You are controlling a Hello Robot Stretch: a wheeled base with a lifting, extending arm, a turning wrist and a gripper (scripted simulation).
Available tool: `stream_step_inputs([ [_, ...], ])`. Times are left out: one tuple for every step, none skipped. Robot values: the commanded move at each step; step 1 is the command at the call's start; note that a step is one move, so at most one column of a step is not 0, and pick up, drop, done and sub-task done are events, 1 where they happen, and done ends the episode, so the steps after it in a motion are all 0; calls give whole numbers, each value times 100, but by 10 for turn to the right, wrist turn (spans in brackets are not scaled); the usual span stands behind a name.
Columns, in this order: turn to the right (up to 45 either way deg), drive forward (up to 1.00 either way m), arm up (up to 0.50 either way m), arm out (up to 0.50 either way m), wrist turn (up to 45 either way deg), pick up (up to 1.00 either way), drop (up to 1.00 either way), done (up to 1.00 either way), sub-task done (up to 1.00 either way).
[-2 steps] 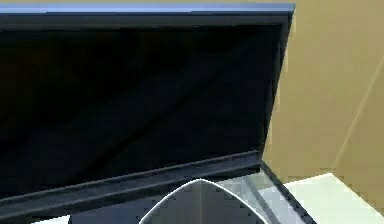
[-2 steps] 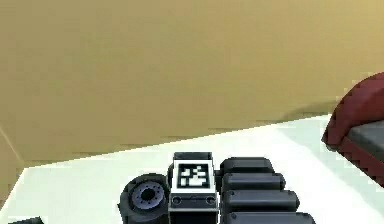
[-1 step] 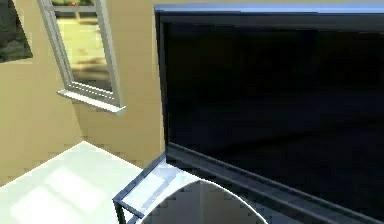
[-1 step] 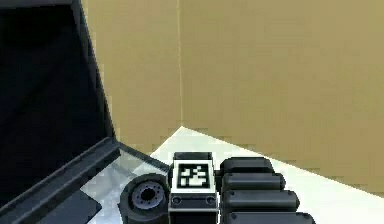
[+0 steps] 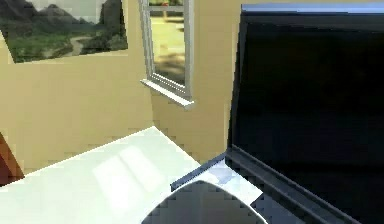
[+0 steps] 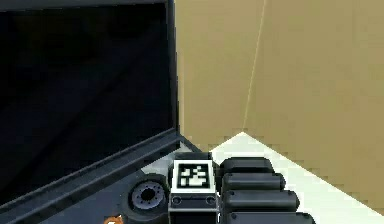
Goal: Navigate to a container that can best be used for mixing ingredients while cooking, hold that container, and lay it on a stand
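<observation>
Facing a dark screen and a window, the search looks early, with grasp and placement outstanding, and whether the hand holds anything cannot be told.

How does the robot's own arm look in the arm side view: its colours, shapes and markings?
The arm is black, built of ribbed blocks with rounded edges. Beside it sits a white square marker with black marks, set in a dark frame. Left of that, the claw has a dark round body with a greyer ring at its middle.
</observation>
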Motion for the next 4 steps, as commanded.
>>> stream_step_inputs([
  [0,0,0,40,0,0,0,0,0],
  [0,0,0,0,390,0,0,0,0],
  [0,0,0,0,390,0,0,0,0],
  [0,0,0,0,0,0,100,0,0],
])
